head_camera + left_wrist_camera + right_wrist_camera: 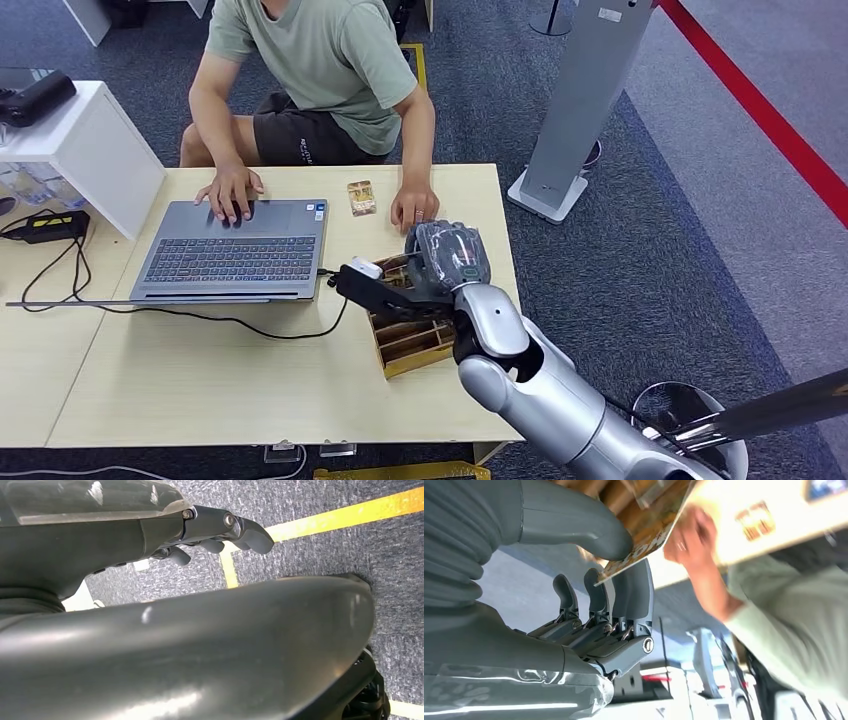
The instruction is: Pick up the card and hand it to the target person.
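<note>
Cards — two: right hand [589, 625] pinches one card [659, 517].

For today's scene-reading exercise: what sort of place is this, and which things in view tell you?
Probably an office or a lab's demo area: a person sits at a light wooden desk working on a laptop, on grey carpet marked with red and yellow floor lines.

Laptop [236, 249] on table [200, 370], card [361, 197] right of it, wooden rack [410, 335] nearer the robot.

The right hand [447, 256] hides part of the wooden tray [412, 338], the card [651, 530] is cut off, and the person's hand [689, 537] is blurred.
</note>
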Tool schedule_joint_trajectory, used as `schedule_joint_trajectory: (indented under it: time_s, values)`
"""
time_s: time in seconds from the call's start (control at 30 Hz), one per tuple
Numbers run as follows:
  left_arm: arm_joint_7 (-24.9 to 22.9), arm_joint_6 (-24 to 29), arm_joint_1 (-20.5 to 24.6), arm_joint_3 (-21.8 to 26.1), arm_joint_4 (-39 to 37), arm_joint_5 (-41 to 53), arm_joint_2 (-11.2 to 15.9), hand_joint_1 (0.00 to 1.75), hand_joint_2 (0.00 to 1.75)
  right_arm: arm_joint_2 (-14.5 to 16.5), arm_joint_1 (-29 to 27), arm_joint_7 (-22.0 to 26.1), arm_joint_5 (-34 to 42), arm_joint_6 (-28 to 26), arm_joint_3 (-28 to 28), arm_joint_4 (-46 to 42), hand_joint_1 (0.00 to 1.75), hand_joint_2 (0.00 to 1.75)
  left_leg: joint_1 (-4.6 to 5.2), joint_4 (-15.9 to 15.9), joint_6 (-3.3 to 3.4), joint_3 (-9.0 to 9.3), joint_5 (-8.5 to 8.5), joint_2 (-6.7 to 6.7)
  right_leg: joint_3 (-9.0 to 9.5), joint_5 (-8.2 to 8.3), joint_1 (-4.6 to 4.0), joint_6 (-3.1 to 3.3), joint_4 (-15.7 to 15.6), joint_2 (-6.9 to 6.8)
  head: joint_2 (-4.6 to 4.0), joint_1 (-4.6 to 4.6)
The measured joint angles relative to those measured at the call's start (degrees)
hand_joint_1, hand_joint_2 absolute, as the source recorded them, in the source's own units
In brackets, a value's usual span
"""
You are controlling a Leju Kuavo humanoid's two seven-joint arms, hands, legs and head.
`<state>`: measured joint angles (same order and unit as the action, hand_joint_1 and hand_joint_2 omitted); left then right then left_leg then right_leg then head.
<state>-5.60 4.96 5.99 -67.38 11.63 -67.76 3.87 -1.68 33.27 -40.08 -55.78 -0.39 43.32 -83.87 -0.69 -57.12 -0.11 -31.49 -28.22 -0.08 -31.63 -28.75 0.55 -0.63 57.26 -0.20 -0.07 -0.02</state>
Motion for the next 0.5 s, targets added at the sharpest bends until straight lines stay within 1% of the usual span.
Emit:
schedule_joint_trajectory:
  time_s: [0.13,0.3,0.37,0.5]
  values:
    - [0.02,-0.03,0.01,-0.01,0.0,-0.02,-0.01,0.0,0.0,-0.15,2.81,0.01,1.71,-0.17,0.39,-1.37,1.27,1.75,0.0,0.0,0.0,-0.03,0.0,0.0,-0.01,0.0,0.0,0.0,0.0,0.0,0.0,0.04]
    - [0.01,-0.15,0.06,-0.05,0.0,0.04,-0.01,0.0,0.0,-0.05,6.53,0.8,4.8,-1.03,1.22,-0.89,1.27,1.75,0.0,0.0,0.0,-0.07,0.0,-0.01,-0.01,0.0,0.0,0.0,0.01,-0.01,0.01,0.04]
    - [0.0,-0.19,0.15,-0.19,0.0,0.37,0.0,0.0,0.0,0.39,8.25,2.3,5.81,-2.51,1.85,0.93,1.27,1.75,0.0,0.01,0.0,-0.08,0.0,-0.02,-0.01,0.0,0.0,0.0,0.01,-0.01,0.0,0.04]
    - [-0.12,-0.54,0.79,-0.96,0.0,1.48,-0.01,0.0,0.0,2.98,12.8,8.42,7.12,-8.98,3.33,9.71,1.27,1.75,0.0,0.01,-0.02,-0.1,0.02,-0.03,-0.01,0.0,0.0,0.0,0.03,-0.04,0.01,-0.01]
